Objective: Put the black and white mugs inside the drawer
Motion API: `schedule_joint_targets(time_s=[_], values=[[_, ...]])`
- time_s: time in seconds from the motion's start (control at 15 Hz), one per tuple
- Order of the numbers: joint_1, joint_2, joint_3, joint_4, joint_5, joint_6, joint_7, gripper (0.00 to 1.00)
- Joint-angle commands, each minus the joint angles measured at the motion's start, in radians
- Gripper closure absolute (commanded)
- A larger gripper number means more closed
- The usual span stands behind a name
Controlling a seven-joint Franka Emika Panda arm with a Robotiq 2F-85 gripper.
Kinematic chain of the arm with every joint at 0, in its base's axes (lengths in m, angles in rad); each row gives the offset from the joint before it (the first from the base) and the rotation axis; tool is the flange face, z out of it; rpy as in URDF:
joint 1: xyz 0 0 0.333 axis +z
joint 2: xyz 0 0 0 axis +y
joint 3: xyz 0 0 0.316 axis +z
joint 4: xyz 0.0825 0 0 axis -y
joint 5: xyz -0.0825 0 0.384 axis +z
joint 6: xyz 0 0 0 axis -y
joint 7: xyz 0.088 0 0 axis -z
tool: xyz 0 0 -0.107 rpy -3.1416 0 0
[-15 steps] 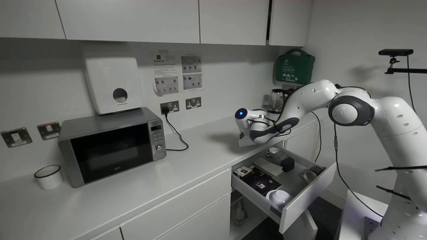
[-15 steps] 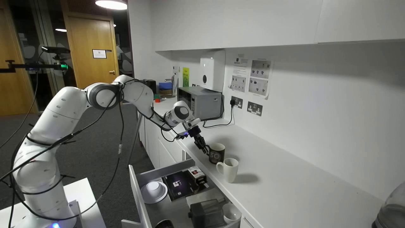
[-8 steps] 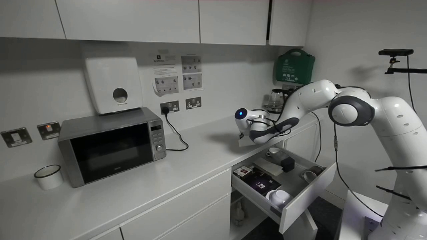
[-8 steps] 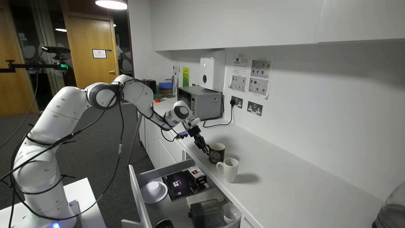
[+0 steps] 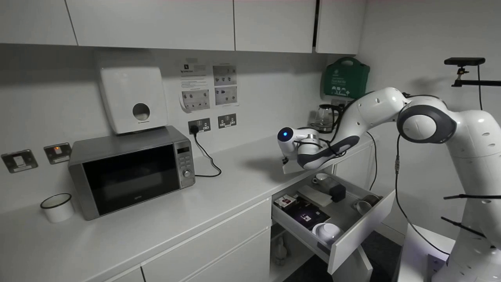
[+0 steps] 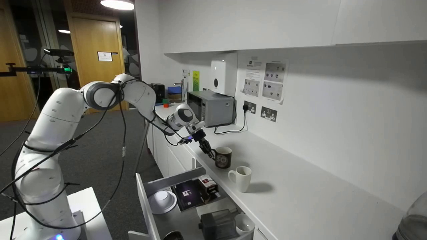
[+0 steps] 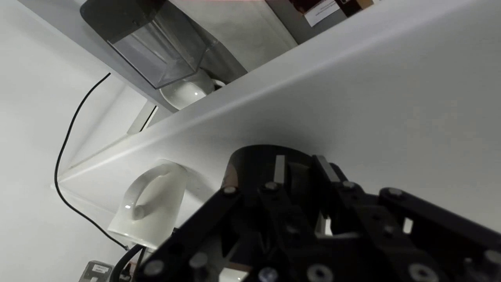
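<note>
- Although the black mug (image 6: pixel 223 158) is gripped, neither it nor the white mug (image 6: pixel 243 180) is inside the drawer (image 5: pixel 362 234) — I would call the task well short of half done.
- Black mug: upright, just past the drawer's inner end, on or over the bench (image 6: pixel 300 200); whether its base touches the surface I cannot tell.
- The pincer (image 7: pixel 303 170) is nearly closed, its jaws close together with the black mug's handle between them; it appears to have a proper hold.
- White mug: standing on the bench, also just past the drawer's inner end, apart from the pincer, its whole trip ahead.
- The drawer itself stands pulled out, ready to receive; a white bowl-like cup (image 6: pixel 162 196) and a clear-and-dark container (image 6: pixel 217 226) sit inside, so the landing spot needs choosing.
- Left, as I read it: carry the black mug over the drawer, lower it, let go — then fetch the white mug and do likewise.
</note>
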Motion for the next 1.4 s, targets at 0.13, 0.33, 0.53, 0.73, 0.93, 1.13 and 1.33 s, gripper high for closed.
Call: schedule_joint_targets(time_s=[0.13,0.33,0.53,0.73,0.93,1.13,1.33], values=[[0.005,-0.292,0.005,-0.289,-0.128,-0.005,0.108,0.95],[-0.022,-0.397,0.034,-0.391,-0.074,-0.017,0.089,0.95],[-0.044,-0.478,0.054,-0.484,-0.015,-0.011,0.058,0.95],[-0.053,-0.513,0.073,-0.54,0.021,-0.011,0.05,0.95],[-0.053,-0.506,0.095,-0.553,0.04,-0.017,0.04,0.95],[-0.043,-0.484,0.121,-0.544,0.062,-0.03,0.03,0.95],[-0.032,-0.466,0.151,-0.53,0.09,-0.046,0.023,0.95]])
